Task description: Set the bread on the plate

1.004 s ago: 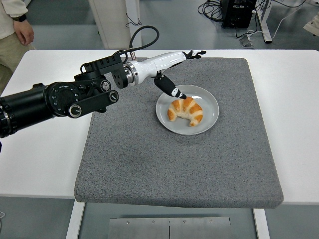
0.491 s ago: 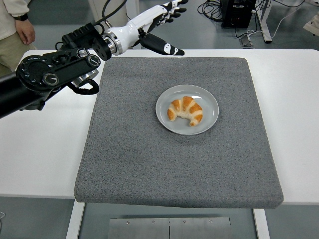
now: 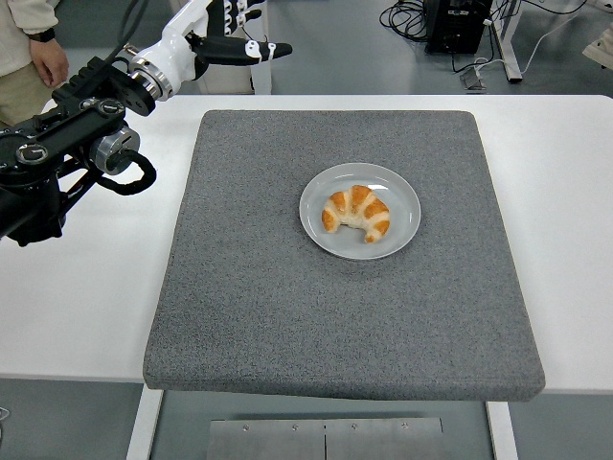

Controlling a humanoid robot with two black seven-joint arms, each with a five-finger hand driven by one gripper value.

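Note:
A golden croissant (image 3: 356,213) lies in the middle of a round grey plate (image 3: 402,192), which rests on the grey mat (image 3: 335,307). My left hand (image 3: 235,34) is raised at the top left, well away from the plate, with its fingers spread and nothing in them. Its black forearm (image 3: 67,153) comes in from the left edge over the white table (image 3: 86,287). The right arm is out of the picture.
A person stands at the top left corner, one hand (image 3: 48,62) hanging beside the table. Table legs and cables show on the floor beyond the far edge.
My left hand has drawn back from just above the plate, rising and swinging left toward the top left corner. The croissant stays on the plate.

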